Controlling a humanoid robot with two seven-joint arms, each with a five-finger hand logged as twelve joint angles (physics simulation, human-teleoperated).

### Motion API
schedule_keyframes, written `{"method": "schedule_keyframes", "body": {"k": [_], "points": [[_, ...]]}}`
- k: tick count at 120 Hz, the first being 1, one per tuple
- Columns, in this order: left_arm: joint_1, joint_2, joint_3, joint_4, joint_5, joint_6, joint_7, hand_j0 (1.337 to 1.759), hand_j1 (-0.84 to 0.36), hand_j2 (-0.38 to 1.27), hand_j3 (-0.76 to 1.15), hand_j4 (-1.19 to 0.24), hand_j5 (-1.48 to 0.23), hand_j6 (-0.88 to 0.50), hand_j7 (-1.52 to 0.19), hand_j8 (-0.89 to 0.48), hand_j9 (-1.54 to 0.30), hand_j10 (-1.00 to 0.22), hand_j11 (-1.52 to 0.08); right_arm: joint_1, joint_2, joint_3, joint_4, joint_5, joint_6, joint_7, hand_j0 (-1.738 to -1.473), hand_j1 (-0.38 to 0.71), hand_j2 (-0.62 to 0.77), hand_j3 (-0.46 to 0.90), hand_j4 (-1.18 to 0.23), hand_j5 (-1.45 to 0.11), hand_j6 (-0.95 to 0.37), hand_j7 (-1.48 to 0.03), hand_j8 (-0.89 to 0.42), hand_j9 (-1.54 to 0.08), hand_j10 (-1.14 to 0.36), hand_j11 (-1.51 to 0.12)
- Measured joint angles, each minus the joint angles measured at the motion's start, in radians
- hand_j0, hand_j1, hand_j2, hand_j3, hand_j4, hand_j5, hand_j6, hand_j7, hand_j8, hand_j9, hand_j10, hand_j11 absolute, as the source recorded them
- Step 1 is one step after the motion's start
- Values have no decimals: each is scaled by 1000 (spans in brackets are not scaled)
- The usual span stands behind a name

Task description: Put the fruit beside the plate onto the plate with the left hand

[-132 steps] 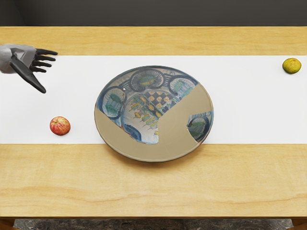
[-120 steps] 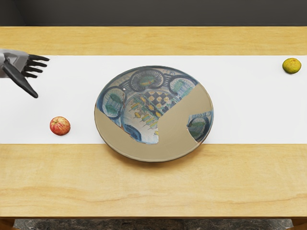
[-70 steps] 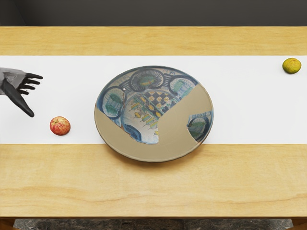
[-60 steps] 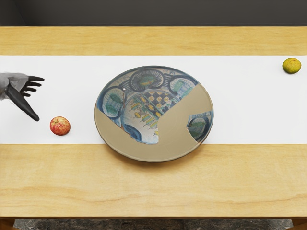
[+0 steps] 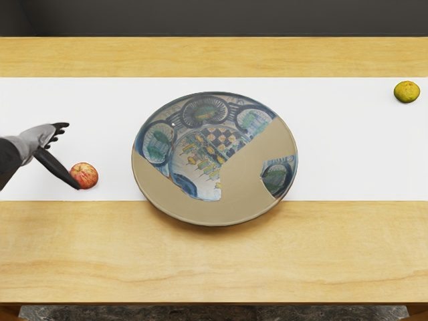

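**Head view.** A wooden bench (image 5: 214,261) carries a white cloth (image 5: 334,147) that runs from left to right. A patterned plate (image 5: 249,195) sits in the middle of the cloth, with its near rim reaching over onto the bare wood.

The apple (image 5: 85,175) lies on the cloth just left of the plate and clear of its rim. A citrus (image 5: 406,91) lies at the far right, well apart from the plate, so the apple is judged to be the fruit the task means. It is not yet on the plate.

The left hand (image 5: 40,140) comes in from the left edge with its digits apart, holding nothing. The short fingers (image 5: 60,126) point toward the plate. One long dark digit slants down to the apple's left edge, but whether it touches the fruit cannot be told. The right hand is out of view.

The step in hand is judged to be the reach, just before the grasp.

- **Approach:** the palm should come over the apple with the digits held wide, so that they pass down on opposite sides of it. A push from one digit alone would likely roll the round fruit away across the smooth cloth.
- **Grasp:** the digits should close evenly about the apple's widest part.
- **Lift:** the apple should rise clear of the rim before it travels right.
- **Release:** the apple should be let go low, over the plate's hollow, so that it settles instead of rolling out.
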Motion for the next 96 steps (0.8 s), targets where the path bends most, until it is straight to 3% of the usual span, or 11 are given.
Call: {"method": "schedule_keyframes", "body": {"k": [33, 66, 96], "points": [[-9, -72, 49, -10, 7, 151, 1, 1658, 238, 20, 0, -95, -122, -96, -121, -96, -121, -95, -121, 0, 0, 0, 0, 0, 0, 0, -1658, -325, -4, 0, -20, -26, -20, -26, -20, -26, -20, -26], [0, -83, 67, -56, 8, 183, 6, 1658, 187, 29, 0, -137, -177, -138, -177, -138, -177, -138, -177, 0, 0, 0, 0, 0, 0, 0, -1658, -324, -4, 0, -20, -26, -20, -26, -20, -26, -20, -26], [0, -75, 89, -62, 25, 208, 10, 1658, 13, 58, 0, -282, -365, -283, -365, -283, -365, -282, -365, 0, 0, 0, 0, 0, 0, 0, -1658, -324, -4, 0, -20, -26, -20, -26, -20, -26, -20, -26]]}}
